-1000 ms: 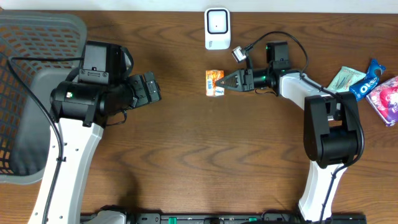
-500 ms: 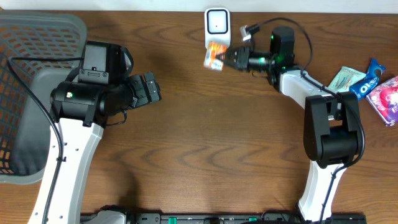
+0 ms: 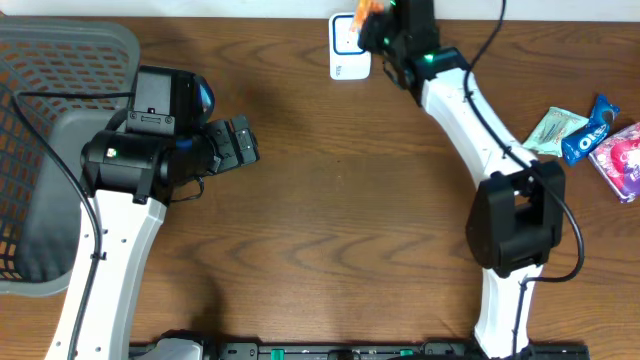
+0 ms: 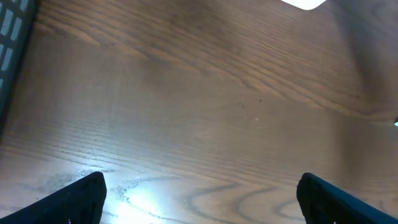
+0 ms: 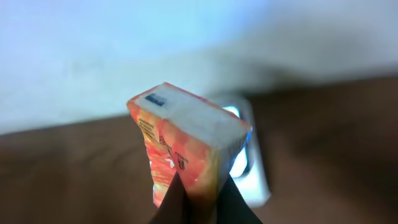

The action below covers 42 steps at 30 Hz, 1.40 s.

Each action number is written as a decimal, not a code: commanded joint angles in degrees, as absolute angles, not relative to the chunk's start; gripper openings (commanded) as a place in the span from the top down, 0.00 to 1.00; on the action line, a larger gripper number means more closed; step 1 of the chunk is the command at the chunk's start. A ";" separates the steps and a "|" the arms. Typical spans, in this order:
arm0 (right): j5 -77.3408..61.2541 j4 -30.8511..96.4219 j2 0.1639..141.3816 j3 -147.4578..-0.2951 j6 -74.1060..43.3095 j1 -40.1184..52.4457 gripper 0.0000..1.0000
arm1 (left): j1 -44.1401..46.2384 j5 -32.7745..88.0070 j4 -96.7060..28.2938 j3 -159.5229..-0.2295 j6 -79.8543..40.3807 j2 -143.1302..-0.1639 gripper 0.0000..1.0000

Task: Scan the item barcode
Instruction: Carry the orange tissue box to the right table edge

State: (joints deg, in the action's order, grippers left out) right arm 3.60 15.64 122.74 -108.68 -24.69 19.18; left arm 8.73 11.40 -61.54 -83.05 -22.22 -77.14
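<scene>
The grey mesh basket sits at the left edge of the table. Just beside it the left hand hangs over bare wood with its jaws spread wide and nothing in them, exactly where it was a second ago.

At the table's far edge stands the white barcode scanner. A second ago the orange packet was already in the right hand, held above the table below it. Now the right hand, pinched tight on the packet's lower end, has carried it up over the scanner. In the right wrist view the scanner's lit window glows just behind the packet. So the presenting step looks under way, though I cannot tell whether the barcode faces the window.

Other snack packs lie untouched at the far right.
</scene>
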 commanded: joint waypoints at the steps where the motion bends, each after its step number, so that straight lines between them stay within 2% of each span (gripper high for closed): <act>1: 20.12 15.44 122.48 -112.03 -10.44 21.19 0.99 | 8.54 10.87 -61.69 -83.44 -21.50 -77.17 0.02; 5: 20.88 16.67 126.32 -115.33 -9.56 21.32 0.99 | 8.54 10.85 -61.67 -83.44 -21.47 -77.17 0.02; 14: 17.26 28.23 138.12 -131.72 -6.87 22.17 0.99 | 8.54 10.85 -61.69 -83.44 -21.47 -77.17 0.02; 23: 18.61 33.26 139.31 -133.84 -5.28 22.04 0.99 | 8.54 10.85 -61.69 -83.44 -21.47 -77.17 0.02; 35: 50.70 56.51 139.17 -140.29 -9.43 13.91 0.99 | 8.54 10.87 -61.69 -83.44 -21.47 -77.17 0.02; 42: 53.43 71.92 139.20 -140.11 -18.61 4.91 0.99 | 8.54 10.87 -61.69 -83.44 -21.50 -77.17 0.02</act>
